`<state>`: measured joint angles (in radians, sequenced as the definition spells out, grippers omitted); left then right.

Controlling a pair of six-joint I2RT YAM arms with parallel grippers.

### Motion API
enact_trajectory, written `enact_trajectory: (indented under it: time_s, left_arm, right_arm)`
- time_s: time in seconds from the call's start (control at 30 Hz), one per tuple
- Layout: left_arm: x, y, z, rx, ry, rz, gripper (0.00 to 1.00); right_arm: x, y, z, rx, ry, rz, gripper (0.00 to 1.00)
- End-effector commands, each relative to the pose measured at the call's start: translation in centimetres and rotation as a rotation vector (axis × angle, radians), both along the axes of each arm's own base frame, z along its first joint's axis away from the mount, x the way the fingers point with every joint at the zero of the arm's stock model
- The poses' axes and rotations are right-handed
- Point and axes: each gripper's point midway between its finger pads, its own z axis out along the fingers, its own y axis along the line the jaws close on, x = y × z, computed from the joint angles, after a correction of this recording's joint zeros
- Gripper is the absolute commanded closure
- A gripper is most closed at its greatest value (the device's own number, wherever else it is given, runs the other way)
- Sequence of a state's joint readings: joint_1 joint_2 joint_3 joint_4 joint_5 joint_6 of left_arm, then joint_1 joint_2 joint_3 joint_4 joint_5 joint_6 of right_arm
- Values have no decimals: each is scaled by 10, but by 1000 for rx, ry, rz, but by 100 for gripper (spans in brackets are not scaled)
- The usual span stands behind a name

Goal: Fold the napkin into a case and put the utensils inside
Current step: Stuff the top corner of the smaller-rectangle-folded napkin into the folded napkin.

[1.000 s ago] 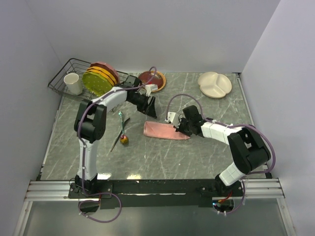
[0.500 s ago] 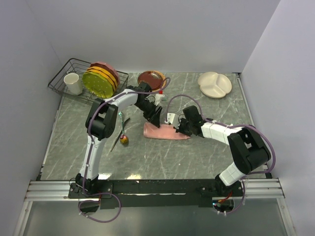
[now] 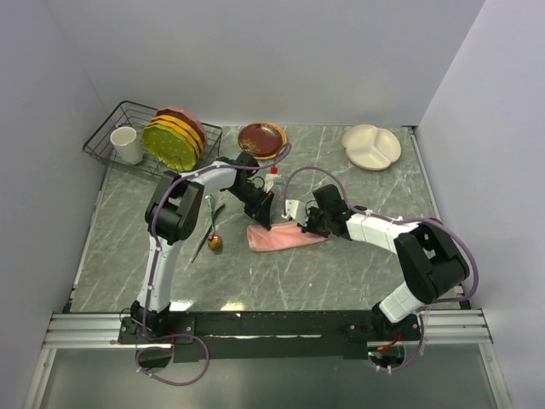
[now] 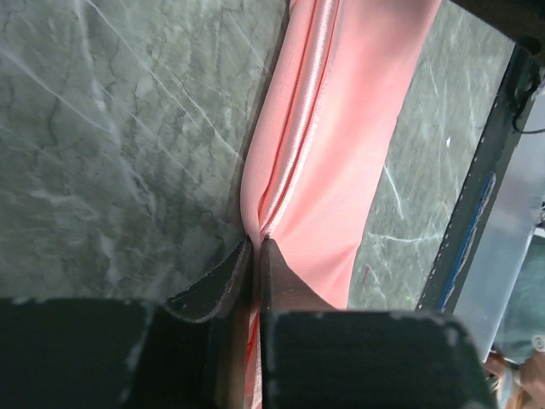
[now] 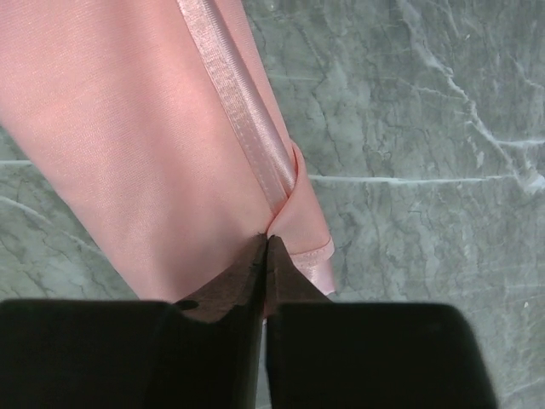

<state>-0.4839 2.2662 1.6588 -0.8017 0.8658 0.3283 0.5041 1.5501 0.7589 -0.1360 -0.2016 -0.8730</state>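
Napkin: the napkin [image 3: 288, 239] lies near the middle of the table [image 3: 358, 277] as a narrow salmon-pink band. Its long axis runs roughly 9 to 3 o'clock in the overhead view, and hems show along its length.
Utensils: the utensils [image 3: 210, 230] rest on the marble at the napkin's 9 o'clock, apart from it and not yet inside.
Left grip: the left gripper [image 3: 266, 220] sits at about 10 o'clock of the band's middle. Its fingers [image 4: 289, 294] are narrow and pinch the hem fold.
Right grip: the right gripper [image 3: 309, 225] sits at about 1 o'clock of the middle. Its fingers [image 5: 226, 294] are pressed nearly together with a tuck of hem caught at the tips.
Risk, slip: both holds look shallow, and satin is slick, so a quick lift could pull the hem free.
Risk, unfolding: uneven pulls from the two sides could drag the layers apart and spoil the pocket.
Risk, single layer: either pinch may hold only the top ply, which I cannot tell from here.
Left arm pose: it rises from 7 o'clock, bends near 10, and the forearm slants up toward 2.
Right arm pose: its elbow is out at 3 o'clock and its forearm runs low toward 9 or 10.
Surroundings: a brown plate [image 3: 261, 139] stands at 12, a divided plate [image 3: 372, 146] near 1, and a dish rack [image 3: 115, 128] near 10.
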Motion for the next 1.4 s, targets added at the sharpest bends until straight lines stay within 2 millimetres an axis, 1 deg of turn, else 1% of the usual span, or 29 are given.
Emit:
enact_trajectory:
  time_s: [0.0,0.07,0.1,0.13,0.17,0.2,0.3,0.33,0.37,0.47,0.5,0.57,0.6,0.63,0.67,0.7,0.73,0.77,0.8,0.83,0.87,0.93,0.97,1.03,1.1,1.17,1.23,1.33,1.37]
  left_arm:
    - [4,-3,6,-3,-25,41,92]
    - [5,-3,5,-6,-27,44,94]
    - [5,-4,4,-5,-21,51,95]
    - [5,-4,5,-7,-24,51,95]
    - [6,-4,5,-9,-25,52,95]
    - [6,-5,5,-10,-24,55,95]
    - [9,-6,6,-10,-38,60,96]
    - [9,-6,6,-8,-37,61,97]
    - [10,-6,6,-9,-39,61,98]
    - [11,-7,5,-6,-39,62,99]
    - [14,-7,6,-6,-41,67,99]
    - [15,-8,6,-6,-40,66,99]
    - [17,-9,7,-5,-47,63,99]
    - [17,-8,5,-2,-45,63,99]
    - [18,-9,5,1,-48,59,99]
    - [19,-10,7,-2,-50,59,99]
    - [20,-9,6,1,-50,60,99]
    - [20,-9,6,1,-51,59,99]
    - [21,-9,6,2,-53,60,99]
    - [21,-9,5,3,-53,61,99]
    - [21,-9,5,3,-54,60,99]
    - [19,-8,2,11,-50,57,99]
    - [19,-8,1,12,-51,57,99]
    - [19,-6,-1,22,-49,59,99]
    - [19,-6,0,21,-54,59,99]
    - [20,-5,0,19,-66,55,99]
    - [20,-5,3,15,-83,43,99]
    - [21,-5,5,4,-115,15,98]
    - [25,-6,8,-7,-140,0,95]
  right_arm:
    - [8,4,15,-2,-38,8,85]
    - [15,7,27,18,-48,-25,77]
    - [13,5,35,23,-41,-37,75]
    - [17,11,49,59,-45,-60,71]
    - [17,13,58,82,-42,-73,65]
    - [17,15,73,104,-39,-86,62]
    - [14,17,92,165,16,-148,61]
    - [12,17,93,185,45,-179,62]
    - [7,17,92,191,88,-187,62]
    - [3,19,90,226,174,-232,64]
    - [0,17,84,228,229,-274,65]
    - [-2,16,79,244,302,-314,68]
    - [-1,14,73,252,360,-367,69]
    - [4,5,71,274,389,-416,72]
    - [4,0,62,273,444,-461,72]
    - [6,3,66,321,493,-483,73]
    - [9,-3,64,338,525,-525,73]
    - [7,-4,56,340,576,-551,74]
    - [5,1,57,378,629,-575,74]
    - [7,-1,53,390,656,-607,75]
    - [7,-1,44,394,693,-632,75]
    - [7,-2,34,408,740,-695,76]
    - [7,-4,23,403,766,-720,76]
    - [4,-5,12,382,799,-749,77]
    - [-7,-8,-4,341,844,-769,79]
    - [-14,-14,-11,305,859,-782,79]
    - [-19,-16,-9,291,856,-751,80]
    - [-24,-14,11,314,822,-634,78]
    - [-24,-15,25,320,774,-569,76]
